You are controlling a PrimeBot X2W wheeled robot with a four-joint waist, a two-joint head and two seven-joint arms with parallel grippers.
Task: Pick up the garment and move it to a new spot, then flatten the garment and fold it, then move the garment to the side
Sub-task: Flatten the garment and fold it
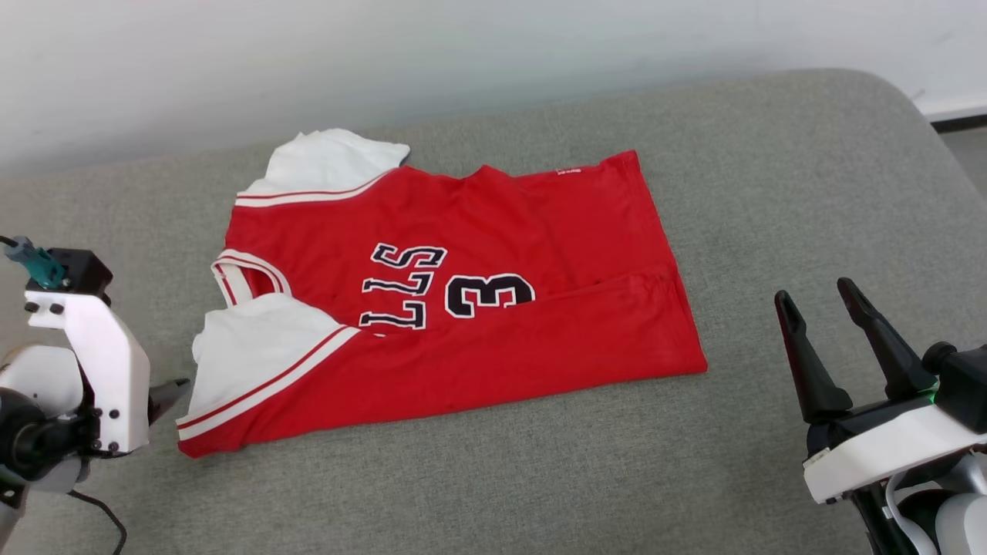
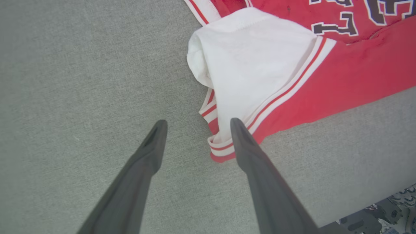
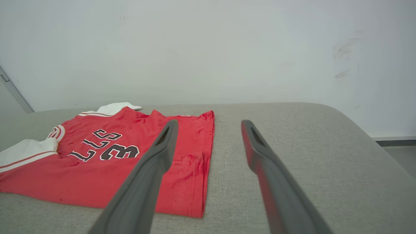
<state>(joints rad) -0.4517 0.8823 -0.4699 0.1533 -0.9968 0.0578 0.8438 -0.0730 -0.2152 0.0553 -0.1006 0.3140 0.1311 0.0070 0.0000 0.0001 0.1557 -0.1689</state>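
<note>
**Red jersey lying part-folded, both sets of fingers hanging loose**

The garment [image 1: 493, 347] is lying front-up on the grey padded bench [image 1: 771, 193], a little toward 10 o'clock of its middle in the head view. Its collar is pointing to 9 o'clock and its hem to 3 o'clock. The near long side is lying folded over the front, covering the lower edge of the black letters and the 3. One white sleeve is sticking out at 11 o'clock and the other is lying at 8 o'clock.

The left gripper [image 2: 198, 125] is hovering at 8 o'clock with its fingers spread and gripping nothing. One finger is crossing the striped cuff of the near sleeve in the left wrist view; whether it is touching the cloth I cannot tell. The right gripper [image 1: 813, 291] is waiting at 4 o'clock, well apart from the hem, its fingers likewise parted and empty.

A white wall [image 1: 463, 62] is running close behind the bench from 10 to 2 o'clock. The bench's rounded corner is dropping away at 2 o'clock to the floor [image 1: 968, 150]. Bare padding is lying open from 3 to 6 o'clock.
</note>
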